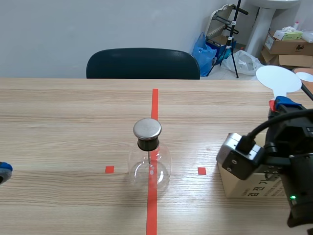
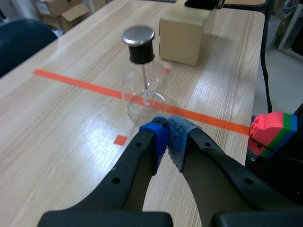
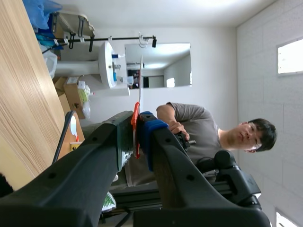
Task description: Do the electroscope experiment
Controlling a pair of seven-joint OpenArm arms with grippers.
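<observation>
- My right gripper (image 3: 137, 130) is clenched on the thin red handle (image 3: 136, 135) of the white disc paddle (image 1: 279, 78). It is raised at the far right of the surface (image 1: 73, 122), well apart from the glass.
- My left gripper (image 2: 165, 137) is closed on nothing, its 2 blue pads meeting. It is raised at the left side, with the flask just ahead of it.
- The electroscope (image 1: 149, 156) is a clear round flask with a black stopper and a flat metal cap (image 1: 147, 128). It stands upright on the red tape line (image 1: 155, 103), between the 2 red squares.
- A cardboard box (image 1: 244, 188) sits near the flask on my right side.
- I judge the step in hand to be bringing the disc to the cap, and the task looks barely begun.
- To do it well, I should carry the disc over the box, level it above the cap, and lower it slowly so it meets only the metal, not the glass.
- The handle is thin, so a firm pinch matters, since a twist would tilt the disc.
- The flask looks light and top-heavy, and a sideways knock could tip it.
</observation>
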